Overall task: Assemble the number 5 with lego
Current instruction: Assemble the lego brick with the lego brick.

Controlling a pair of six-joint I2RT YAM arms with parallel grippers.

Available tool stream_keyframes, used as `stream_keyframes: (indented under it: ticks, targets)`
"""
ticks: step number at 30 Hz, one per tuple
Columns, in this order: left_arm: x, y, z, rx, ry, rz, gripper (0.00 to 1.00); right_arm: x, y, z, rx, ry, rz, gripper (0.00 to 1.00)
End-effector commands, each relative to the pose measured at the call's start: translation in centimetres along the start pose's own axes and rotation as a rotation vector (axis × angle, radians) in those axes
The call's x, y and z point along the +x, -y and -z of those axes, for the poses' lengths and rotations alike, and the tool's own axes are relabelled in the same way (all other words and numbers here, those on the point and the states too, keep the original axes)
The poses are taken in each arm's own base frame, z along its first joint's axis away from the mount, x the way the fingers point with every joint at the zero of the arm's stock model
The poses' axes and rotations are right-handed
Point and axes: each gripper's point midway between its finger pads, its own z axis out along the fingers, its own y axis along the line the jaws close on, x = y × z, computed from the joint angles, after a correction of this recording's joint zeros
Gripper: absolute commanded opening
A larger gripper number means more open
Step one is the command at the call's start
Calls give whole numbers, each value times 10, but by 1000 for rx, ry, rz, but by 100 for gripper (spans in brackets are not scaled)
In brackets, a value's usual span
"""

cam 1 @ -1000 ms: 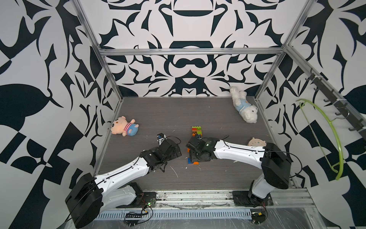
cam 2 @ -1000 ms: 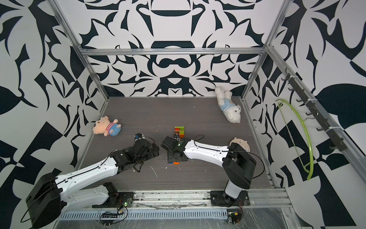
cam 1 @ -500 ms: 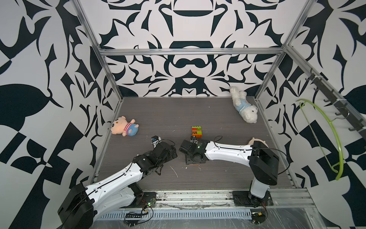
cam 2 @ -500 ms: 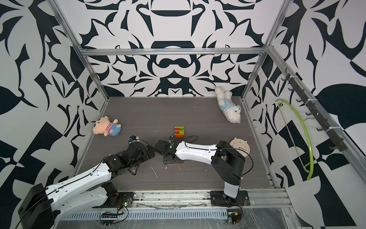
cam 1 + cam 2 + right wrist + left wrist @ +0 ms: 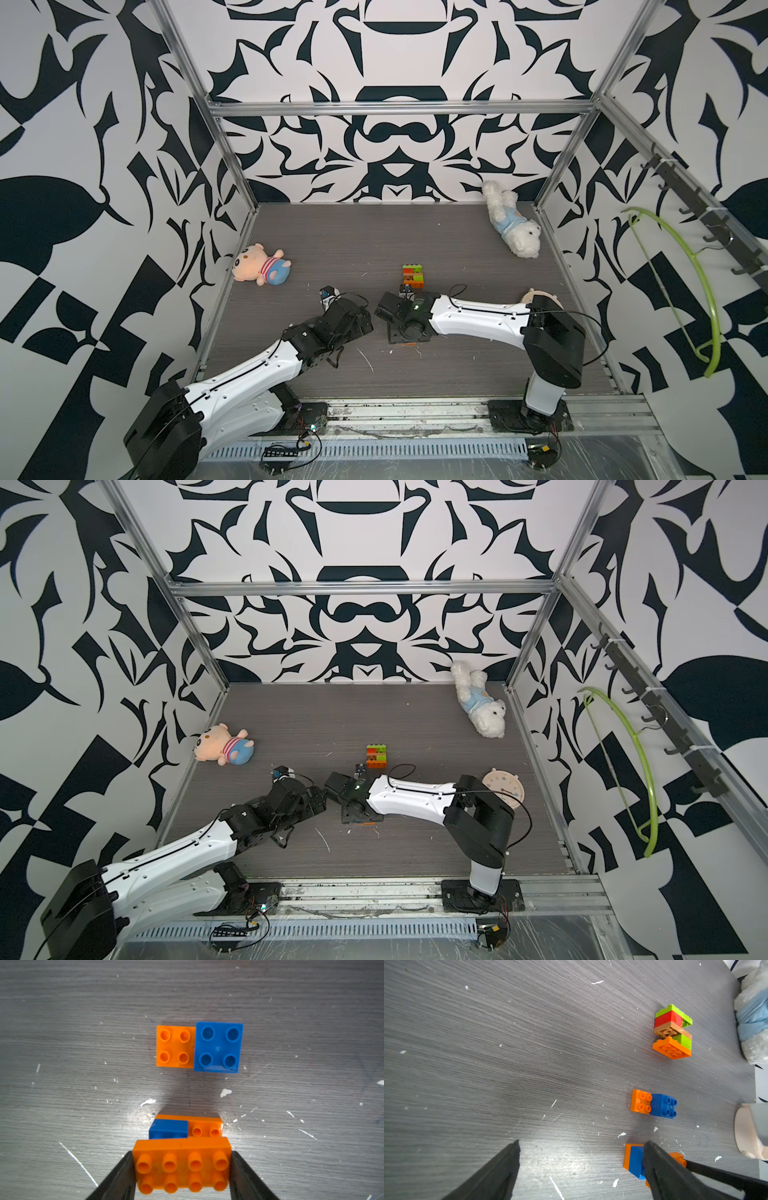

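Observation:
In the right wrist view my right gripper [image 5: 181, 1154] is shut on an oblong orange lego brick [image 5: 181, 1164], studs facing the camera. Right below it, a blue brick [image 5: 168, 1129] sits on an orange plate [image 5: 205, 1131]. Beyond them, a square orange plate [image 5: 175, 1046] touches a square blue brick [image 5: 218, 1047] on the table. A stack of green, red, tan and orange lego [image 5: 413, 277] lies further back. My left gripper [image 5: 581, 1145] stands open over bare table, one finger [image 5: 660, 1167] in front of the blue-on-orange pair [image 5: 634, 1159].
A pink pig plush [image 5: 259, 268] lies at the left edge and a white dog plush [image 5: 513, 226] at the back right. A round beige toy [image 5: 503, 787] sits behind the right arm. A green hanger [image 5: 685, 266] hangs on the right wall.
The right arm has swung left with the orange brick and folded its elbow in, then held still. The left arm has dropped lower and drawn back slightly.

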Motion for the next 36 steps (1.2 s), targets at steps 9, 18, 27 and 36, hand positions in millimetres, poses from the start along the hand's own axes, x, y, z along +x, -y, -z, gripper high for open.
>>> stream_keyframes:
  ticks: [9, 18, 27, 36]
  targets:
    - [0, -1, -2, -10, -3, 7, 99, 2, 5, 0, 43, -7, -38, 63]
    - [0, -2, -2, -15, -2, 13, 99, -1, 7, 1, 46, 9, -41, 62]
    - [-1, -3, -1, -18, 0, 11, 99, -2, 7, -7, 53, -3, -53, 62]
    - [0, -5, 0, -22, 0, 12, 99, -3, 7, -8, 57, 0, -39, 61]
